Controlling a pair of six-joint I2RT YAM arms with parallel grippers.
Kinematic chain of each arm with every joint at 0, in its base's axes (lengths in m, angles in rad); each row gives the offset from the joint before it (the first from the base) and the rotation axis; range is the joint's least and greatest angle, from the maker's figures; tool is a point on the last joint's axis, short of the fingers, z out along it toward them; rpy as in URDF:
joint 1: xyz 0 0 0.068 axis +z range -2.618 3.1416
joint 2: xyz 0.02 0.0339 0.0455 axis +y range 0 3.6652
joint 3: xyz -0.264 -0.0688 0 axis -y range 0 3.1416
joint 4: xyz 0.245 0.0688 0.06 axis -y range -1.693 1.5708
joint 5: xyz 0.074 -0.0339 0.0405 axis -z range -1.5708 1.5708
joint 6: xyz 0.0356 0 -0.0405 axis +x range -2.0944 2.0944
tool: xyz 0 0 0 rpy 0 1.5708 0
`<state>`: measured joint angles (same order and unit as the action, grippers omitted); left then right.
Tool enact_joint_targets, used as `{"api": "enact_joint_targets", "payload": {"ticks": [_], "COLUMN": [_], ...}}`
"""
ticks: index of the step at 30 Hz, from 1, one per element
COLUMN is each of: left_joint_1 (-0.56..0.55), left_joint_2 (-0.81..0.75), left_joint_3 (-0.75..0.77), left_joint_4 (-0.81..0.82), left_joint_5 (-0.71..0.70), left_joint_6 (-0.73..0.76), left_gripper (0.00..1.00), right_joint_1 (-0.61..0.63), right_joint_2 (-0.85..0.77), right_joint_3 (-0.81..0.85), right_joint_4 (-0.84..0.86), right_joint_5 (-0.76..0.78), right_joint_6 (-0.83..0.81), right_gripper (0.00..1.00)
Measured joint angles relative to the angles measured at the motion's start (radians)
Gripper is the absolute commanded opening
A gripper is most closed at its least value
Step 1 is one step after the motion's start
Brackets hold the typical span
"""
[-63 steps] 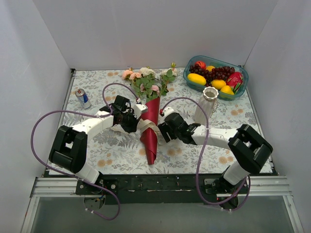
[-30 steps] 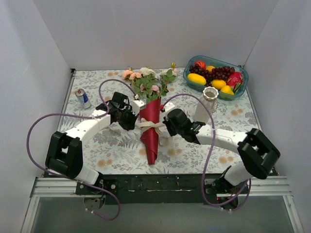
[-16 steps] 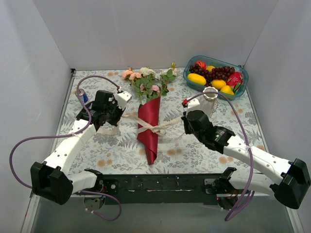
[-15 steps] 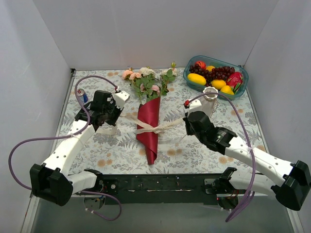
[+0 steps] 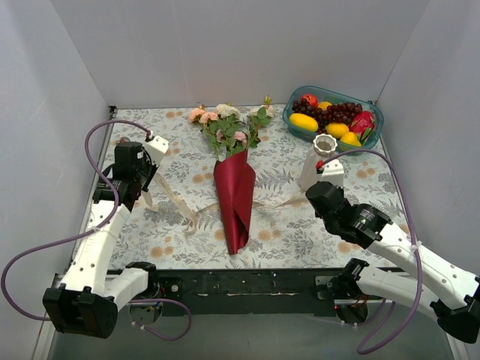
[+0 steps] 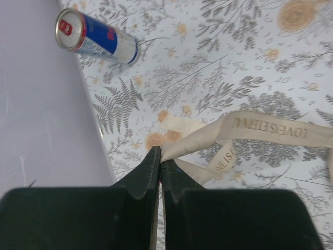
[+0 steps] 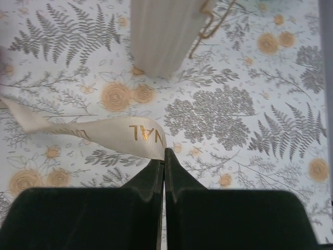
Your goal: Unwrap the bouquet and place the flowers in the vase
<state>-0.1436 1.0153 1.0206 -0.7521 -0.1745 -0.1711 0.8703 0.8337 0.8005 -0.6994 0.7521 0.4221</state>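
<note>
Top view: left claw & right claw each clamp a ribbon end. Let go, peel red paper slow, don't bend flowers.

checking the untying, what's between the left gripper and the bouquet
Only the cream ribbon, running across the floral cloth from the shut left gripper to the bouquet; the top view shows the whole stretch.

Left gripper and right gripper clamped, far apart.
</note>
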Motion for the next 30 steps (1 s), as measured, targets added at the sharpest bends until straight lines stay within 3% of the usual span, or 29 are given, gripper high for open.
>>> {"api": "enact_joint_targets", "payload": {"ticks": [2, 4, 6, 7, 8, 9, 10, 11, 14, 20, 25, 30], "left_joint_1": [0.036, 0.091, 0.179, 0.218, 0.255, 0.286, 0.307, 0.331, 0.359, 0.362, 0.36, 0.21], "left_joint_2": [-0.002, -0.003, 0.002, 0.008, 0.016, 0.024, 0.032, 0.043, 0.061, 0.1, 0.131, 0.183], "left_joint_3": [-0.017, -0.036, -0.052, -0.054, -0.054, -0.054, -0.054, -0.053, -0.038, 0.158, 0.358, 0.428], "left_joint_4": [0.016, 0.03, 0.05, 0.057, 0.066, 0.077, 0.082, 0.083, 0.07, -0.048, -0.153, -0.183], "left_joint_5": [-0.018, -0.027, -0.023, -0.024, -0.022, -0.02, -0.014, -0.001, 0.037, 0.209, 0.463, 0.633], "left_joint_6": [0.027, 0.051, 0.071, 0.08, 0.086, 0.09, 0.097, 0.087, 0.085, 0.058, 0.034, -0.015], "left_gripper": [0.0, 0.0, 0.31, 0.53, 0.85, 0.98, 0.98, 0.98, 0.98, 0.98, 0.98, 0.98], "right_joint_1": [0.0, 0.0, 0.0, 0.0, 0.0, -0.001, 0.0, 0.0, 0.0, 0.0, 0.0, 0.005], "right_joint_2": [-0.002, -0.002, -0.002, -0.001, -0.001, -0.001, 0.0, 0.006, 0.038, 0.096, 0.114, 0.148], "right_joint_3": [0.016, 0.032, 0.043, 0.046, 0.05, 0.054, 0.057, 0.067, 0.111, 0.255, 0.344, 0.35], "right_joint_4": [-0.061, -0.117, -0.172, -0.191, -0.217, -0.235, -0.246, -0.271, -0.333, -0.422, -0.423, -0.382], "right_joint_5": [0.047, 0.093, 0.135, 0.148, 0.166, 0.176, 0.185, 0.196, 0.224, 0.27, 0.264, 0.229], "right_joint_6": [0.034, 0.068, 0.11, 0.13, 0.143, 0.157, 0.169, 0.178, 0.208, 0.229, 0.21, 0.17], "right_gripper": [0.01, 0.08, 0.33, 0.42, 0.58, 0.64, 0.67, 0.76, 0.81, 0.84, 0.84, 0.84]}}
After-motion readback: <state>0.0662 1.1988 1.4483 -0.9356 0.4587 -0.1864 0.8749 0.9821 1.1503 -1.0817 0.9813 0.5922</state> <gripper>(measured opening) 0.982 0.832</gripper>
